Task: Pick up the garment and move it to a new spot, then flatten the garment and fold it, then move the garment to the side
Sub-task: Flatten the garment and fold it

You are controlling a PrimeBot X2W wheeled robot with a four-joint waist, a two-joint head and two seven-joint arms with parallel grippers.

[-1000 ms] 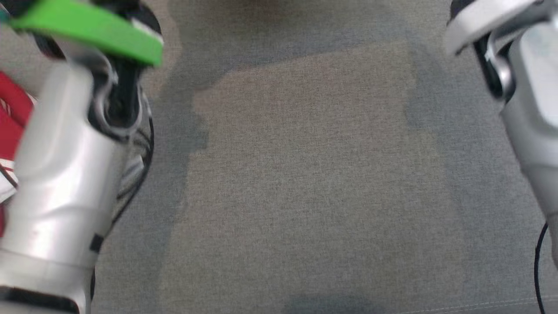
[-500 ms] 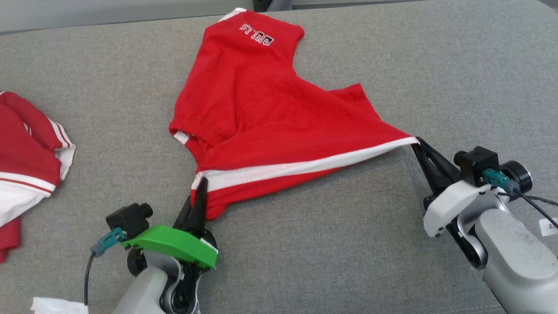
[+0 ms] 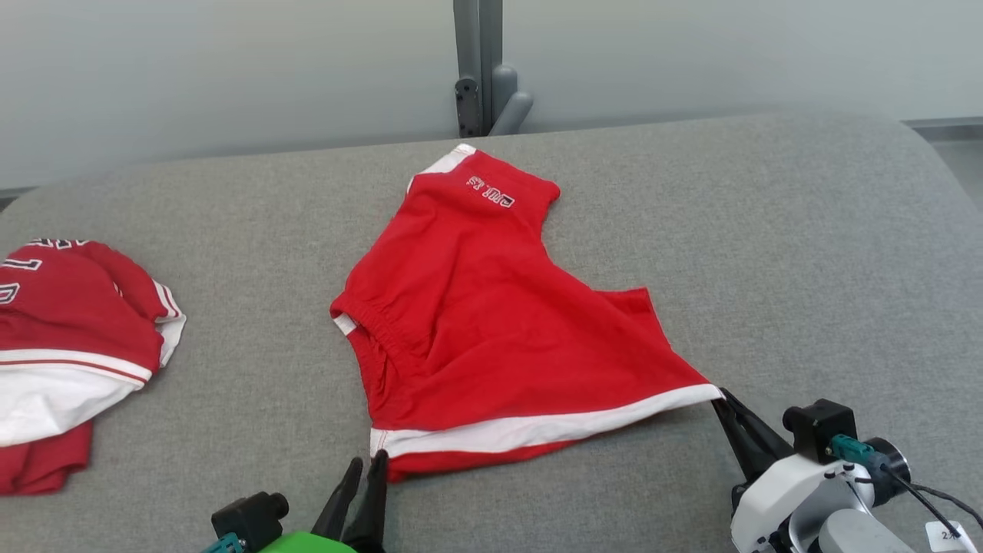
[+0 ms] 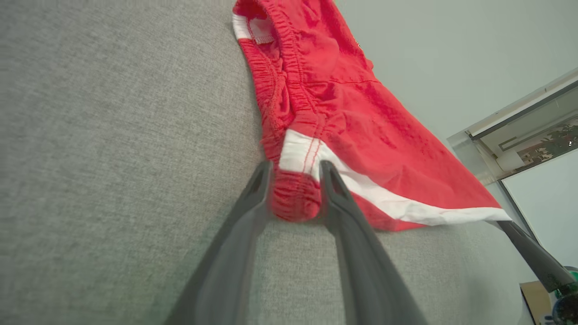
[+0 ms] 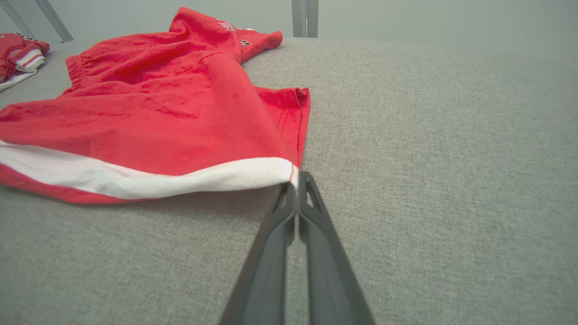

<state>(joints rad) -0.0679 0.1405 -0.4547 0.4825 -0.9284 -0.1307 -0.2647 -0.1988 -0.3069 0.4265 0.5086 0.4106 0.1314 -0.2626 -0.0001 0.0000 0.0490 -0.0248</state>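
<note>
Half the hold is ending: left gripper is spreading off the garment at lower centre, right gripper pinching hem.

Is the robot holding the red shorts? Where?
Right gripper pinches the red shorts by the white-striped corner. Left gripper stands open around the waistband corner, not gripping.

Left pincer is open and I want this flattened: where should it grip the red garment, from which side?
Take the gathered elastic corner of the red garment, at the white band's left end, coming in low from the near edge. It bunches into a roll between the left pincer's open fingers, opposite the corner the right pincer pinches.
</note>
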